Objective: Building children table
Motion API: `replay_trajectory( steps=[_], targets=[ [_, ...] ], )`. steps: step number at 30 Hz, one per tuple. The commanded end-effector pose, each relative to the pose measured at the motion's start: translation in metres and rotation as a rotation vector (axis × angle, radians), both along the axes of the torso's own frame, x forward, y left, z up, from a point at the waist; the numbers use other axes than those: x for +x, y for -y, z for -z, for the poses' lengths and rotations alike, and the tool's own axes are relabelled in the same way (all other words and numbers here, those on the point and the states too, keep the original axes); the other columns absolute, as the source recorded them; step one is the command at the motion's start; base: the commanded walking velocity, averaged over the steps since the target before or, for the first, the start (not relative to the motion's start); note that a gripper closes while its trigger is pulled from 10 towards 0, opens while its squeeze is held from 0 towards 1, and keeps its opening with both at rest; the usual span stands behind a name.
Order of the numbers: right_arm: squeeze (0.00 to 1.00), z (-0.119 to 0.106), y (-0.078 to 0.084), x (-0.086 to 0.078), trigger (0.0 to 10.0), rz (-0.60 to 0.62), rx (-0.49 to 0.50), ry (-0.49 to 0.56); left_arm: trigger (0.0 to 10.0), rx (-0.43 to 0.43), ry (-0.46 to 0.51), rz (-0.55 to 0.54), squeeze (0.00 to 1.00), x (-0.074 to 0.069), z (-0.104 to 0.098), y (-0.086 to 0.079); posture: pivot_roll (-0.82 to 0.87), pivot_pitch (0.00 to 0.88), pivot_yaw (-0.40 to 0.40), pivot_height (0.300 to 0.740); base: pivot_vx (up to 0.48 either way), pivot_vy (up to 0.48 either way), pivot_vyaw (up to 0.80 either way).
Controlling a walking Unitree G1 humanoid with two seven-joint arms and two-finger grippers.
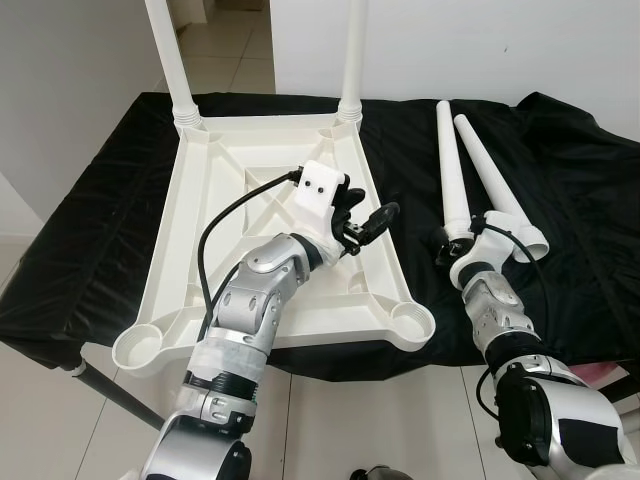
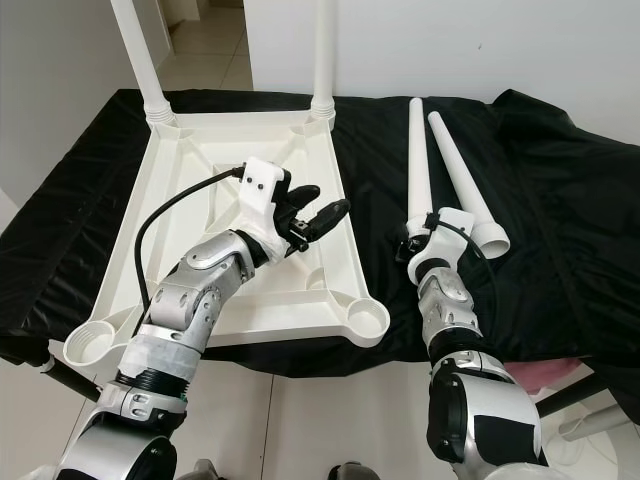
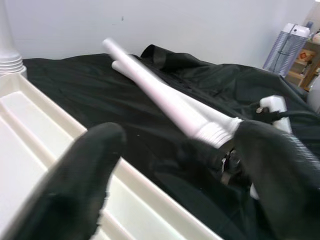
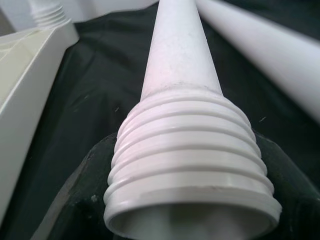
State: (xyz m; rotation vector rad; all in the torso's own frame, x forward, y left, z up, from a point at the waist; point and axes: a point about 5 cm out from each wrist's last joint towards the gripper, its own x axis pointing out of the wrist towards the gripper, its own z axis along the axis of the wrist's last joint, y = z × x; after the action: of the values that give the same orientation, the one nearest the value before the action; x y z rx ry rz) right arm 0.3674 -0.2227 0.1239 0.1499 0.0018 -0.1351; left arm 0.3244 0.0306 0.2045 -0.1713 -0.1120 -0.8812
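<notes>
Two loose legs on cloth; right claw pinching nearer leg's threaded end, left claw spread. Risk: shallow grip, leg slips.

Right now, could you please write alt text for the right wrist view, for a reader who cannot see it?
Close-up of the threaded end of a white table leg held in the right gripper, with its shaft running away over a black cloth. A second white leg lies beside it, and the upturned white tabletop sits at one side.
</notes>
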Motion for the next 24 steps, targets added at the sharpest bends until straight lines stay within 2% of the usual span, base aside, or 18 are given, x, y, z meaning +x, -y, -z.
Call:
replay_trajectory(
  steps=[1,2,4,7,8,11,14,17,19,20,21,22,24],
  targets=[
    [0.0,-0.014,0.006,0.003,10.0,0.041,-0.103,0.049,10.0,0.006,0.01,-0.033,1.0,0.004,0.0,-0.004,-0.01,0.0,-0.022,0.74,0.0,0.0,0.0],
    [0.0,-0.014,0.006,0.003,10.0,0.041,-0.103,0.049,10.0,0.006,0.01,-0.033,1.0,0.004,0.0,-0.004,-0.01,0.0,-0.022,0.74,0.0,0.0,0.0],
    [0.0,-0.02,0.009,0.003,10.0,0.075,-0.173,0.068,10.0,0.043,0.004,-0.087,1.0,0.009,0.002,-0.008,-0.01,0.0,-0.025,0.74,0.0,0.0,0.0],
    [0.0,-0.023,0.01,0.003,10.0,0.083,-0.189,0.083,10.0,0.063,-0.004,-0.111,1.0,0.012,0.004,-0.009,-0.01,0.0,-0.025,0.74,0.0,0.0,0.0],
    [0.0,-0.027,0.011,0.003,10.0,0.102,-0.219,0.108,10.0,0.079,-0.016,-0.132,0.0,0.014,0.006,-0.012,-0.01,0.0,-0.027,0.74,0.0,0.0,0.0],
    [0.0,-0.033,0.013,0.0,10.0,0.146,-0.303,0.15,10.0,0.09,-0.078,-0.192,0.0,0.021,0.01,-0.023,-0.01,0.0,-0.03,0.74,0.0,0.0,0.0],
    [0.0,-0.033,0.013,0.0,10.0,0.157,-0.326,0.15,10.0,0.089,-0.103,-0.225,0.0,0.023,0.01,-0.028,-0.01,0.0,-0.031,0.74,0.0,0.0,0.0],
    [0.0,-0.036,0.011,-0.001,10.0,0.138,-0.3,0.178,10.0,0.094,-0.106,-0.241,0.0,0.025,0.01,-0.031,-0.01,0.0,-0.032,0.74,0.0,0.0,0.0],
    [0.0,-0.046,0.008,-0.004,10.0,0.119,-0.254,0.282,10.0,0.081,-0.102,-0.207,0.0,0.027,0.004,-0.032,-0.01,0.0,-0.037,0.74,0.0,0.0,0.0],
    [0.0,-0.046,0.008,-0.004,10.0,0.119,-0.254,0.282,10.0,0.081,-0.102,-0.207,0.0,0.027,0.004,-0.032,-0.01,0.0,-0.037,0.74,0.0,0.0,0.0],
    [0.0,-0.053,0.006,-0.005,10.0,0.122,-0.241,0.343,10.0,0.052,-0.099,-0.175,0.0,0.027,-0.001,-0.032,-0.01,0.0,-0.038,0.74,0.0,0.0,0.0],
    [0.0,-0.053,0.006,-0.005,10.0,0.122,-0.241,0.343,10.0,0.052,-0.099,-0.175,0.0,0.027,-0.001,-0.032,-0.01,0.0,-0.038,0.74,0.0,0.0,0.0],
    [0.0,-0.071,-0.001,-0.007,10.0,0.094,-0.235,0.482,10.0,-0.122,-0.137,-0.03,0.0,0.026,-0.021,-0.026,-0.01,0.0,-0.043,0.74,0.0,0.0,0.0]
  ],
)
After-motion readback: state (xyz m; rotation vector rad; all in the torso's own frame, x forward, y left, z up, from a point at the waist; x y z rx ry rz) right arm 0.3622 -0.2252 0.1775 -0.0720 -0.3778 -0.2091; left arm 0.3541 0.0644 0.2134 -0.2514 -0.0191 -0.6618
